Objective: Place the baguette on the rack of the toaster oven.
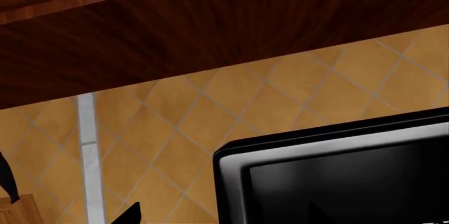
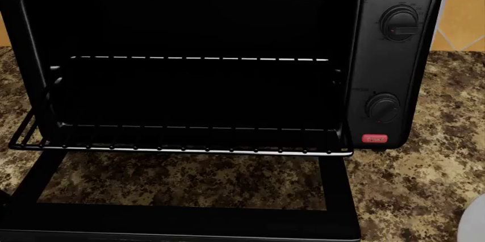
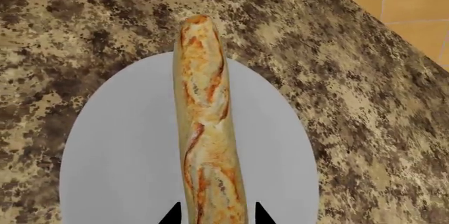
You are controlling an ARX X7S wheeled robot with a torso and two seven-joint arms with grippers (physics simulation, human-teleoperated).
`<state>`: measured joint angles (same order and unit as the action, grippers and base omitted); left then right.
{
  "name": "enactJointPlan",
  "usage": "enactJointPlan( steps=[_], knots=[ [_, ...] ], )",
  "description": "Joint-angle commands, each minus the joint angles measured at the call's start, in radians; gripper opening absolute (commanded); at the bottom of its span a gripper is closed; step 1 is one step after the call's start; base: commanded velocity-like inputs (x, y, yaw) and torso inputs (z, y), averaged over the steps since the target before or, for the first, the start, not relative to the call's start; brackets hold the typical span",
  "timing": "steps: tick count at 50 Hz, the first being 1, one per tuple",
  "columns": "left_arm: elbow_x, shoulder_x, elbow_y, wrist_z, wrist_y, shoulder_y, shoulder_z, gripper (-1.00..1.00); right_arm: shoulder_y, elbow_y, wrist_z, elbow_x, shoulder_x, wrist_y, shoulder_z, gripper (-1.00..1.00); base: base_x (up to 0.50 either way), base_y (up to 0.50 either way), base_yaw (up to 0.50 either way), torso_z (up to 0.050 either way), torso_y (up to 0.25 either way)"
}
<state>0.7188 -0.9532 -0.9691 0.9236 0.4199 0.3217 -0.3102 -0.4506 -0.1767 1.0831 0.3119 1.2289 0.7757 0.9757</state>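
The short golden-brown baguette (image 3: 205, 124), pale-crusted with orange-brown slashes along its top and a rounded far end, lies lengthwise across a flat, pale grey round plate (image 3: 119, 145) on the speckled brown granite countertop (image 3: 84, 29). It runs straight out from the right gripper (image 3: 214, 214), whose two dark fingertips (image 3: 170, 215) stand apart, one on each side of the loaf's near end; whether they touch the crust cannot be told. The loaf's far end reaches past the plate rim, over the counter.

Only the right wrist view shows the bread. The head view shows instead the boxy black toaster oven (image 2: 394, 43), its glass door (image 2: 189, 213) dropped flat toward the robot. The thin dark wire rack (image 2: 189, 146) with a silvery front bar spans the cavity and is bare. A sliver of the plate shows at that view's lower right edge.

The left wrist view shows the oven's glossy top corner against orange diagonal wall tiles (image 1: 238, 103), beneath a dark wooden cabinet (image 1: 210, 29). Both dark tips of the left gripper (image 1: 130, 214) show at the frame edge; its fingers stand wide apart.
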Motion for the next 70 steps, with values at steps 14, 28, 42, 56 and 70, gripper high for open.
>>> enactJointPlan(
  steps=[14, 28, 42, 56, 70],
  knots=[
    [0.003, -0.005, 0.003, 0.004, -0.012, -0.002, -0.001, 1.0, 0.072, -0.182, 0.163, 0.0, 0.067, 0.114, 0.23, -1.0, 0.0, 0.0, 0.0, 0.0, 0.0],
    [0.01, -0.006, 0.006, 0.004, -0.015, 0.0, -0.003, 1.0, 0.135, -0.233, 0.24, 0.061, 0.114, 0.118, 0.301, -1.0, 0.0, 0.0, 0.0, 0.0, 0.0],
    [0.004, -0.008, 0.006, 0.001, -0.024, -0.005, -0.006, 1.0, 0.183, -0.231, 0.204, 0.154, 0.159, 0.082, 0.281, -1.0, 0.0, 0.0, 0.0, 0.0, 0.0],
    [0.004, -0.008, 0.008, -0.003, -0.017, 0.004, -0.018, 1.0, 0.191, -0.07, 0.092, 0.29, 0.34, 0.021, 0.22, -1.0, 0.0, 0.0, 0.0, 0.0, 0.0],
    [0.004, -0.01, 0.016, 0.001, -0.032, -0.004, -0.013, 1.0, 0.179, -0.048, 0.031, 0.296, 0.342, -0.047, 0.192, -1.0, 0.0, 0.0, 0.0, 0.0, 0.0]
  ],
)
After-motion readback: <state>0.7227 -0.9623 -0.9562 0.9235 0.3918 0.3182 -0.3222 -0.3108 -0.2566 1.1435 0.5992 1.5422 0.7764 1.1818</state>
